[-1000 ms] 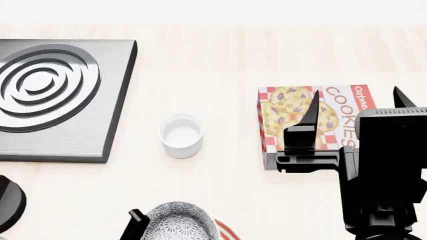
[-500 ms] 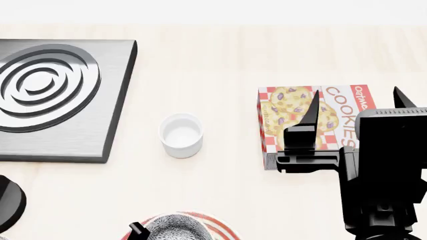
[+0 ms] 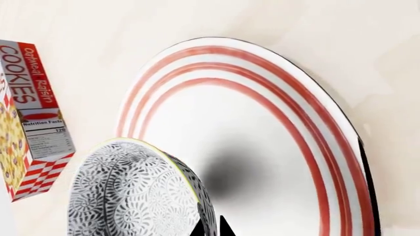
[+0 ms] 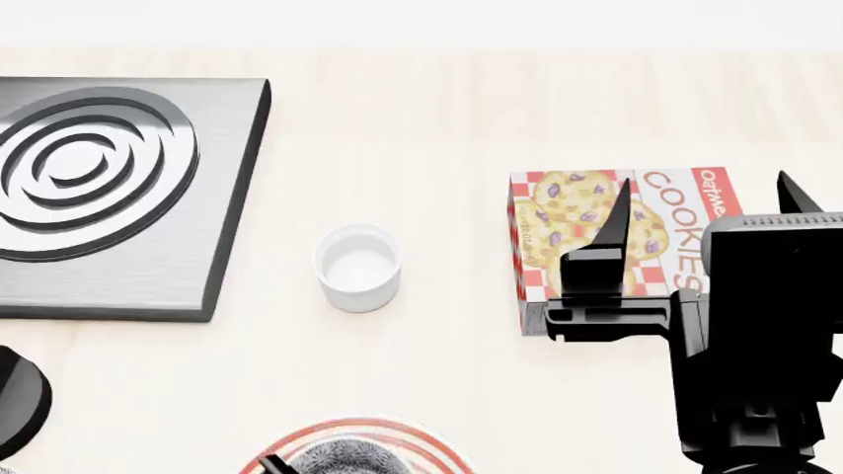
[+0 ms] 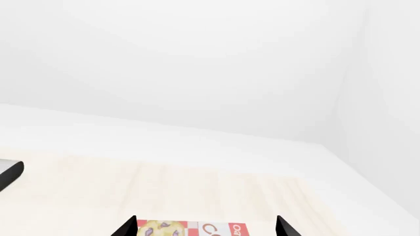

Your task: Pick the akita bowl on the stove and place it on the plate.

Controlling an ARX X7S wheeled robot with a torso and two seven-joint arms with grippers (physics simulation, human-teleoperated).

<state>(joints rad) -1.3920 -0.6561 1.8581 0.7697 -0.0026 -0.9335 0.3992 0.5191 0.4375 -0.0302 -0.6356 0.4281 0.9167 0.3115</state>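
Note:
The akita bowl (image 3: 131,191), mesh-patterned in black and white, is held over the middle of the plate (image 3: 295,123), a white disc with red rings. My left gripper (image 3: 211,228) is shut on the bowl's rim, one finger inside and one outside. A soft shadow lies on the plate beside the bowl; I cannot tell whether they touch. From the head, the bowl (image 4: 336,458) and plate (image 4: 395,433) show only at the bottom edge. The stove (image 4: 132,188) lies far left with nothing on its rings. My right gripper (image 4: 705,188) hangs open above the cookie box.
A small plain white cup (image 4: 357,267) stands between the stove and an oatmeal raisin cookies box (image 4: 579,232), which also shows beside the plate as the cookies box (image 3: 29,118). A dark round part of my left arm (image 4: 16,395) sits at the lower left.
The bowl in my left gripper has sunk toward the bottom of the head view, uncovering more of the plate's red-ringed rim. The right arm has stayed still.

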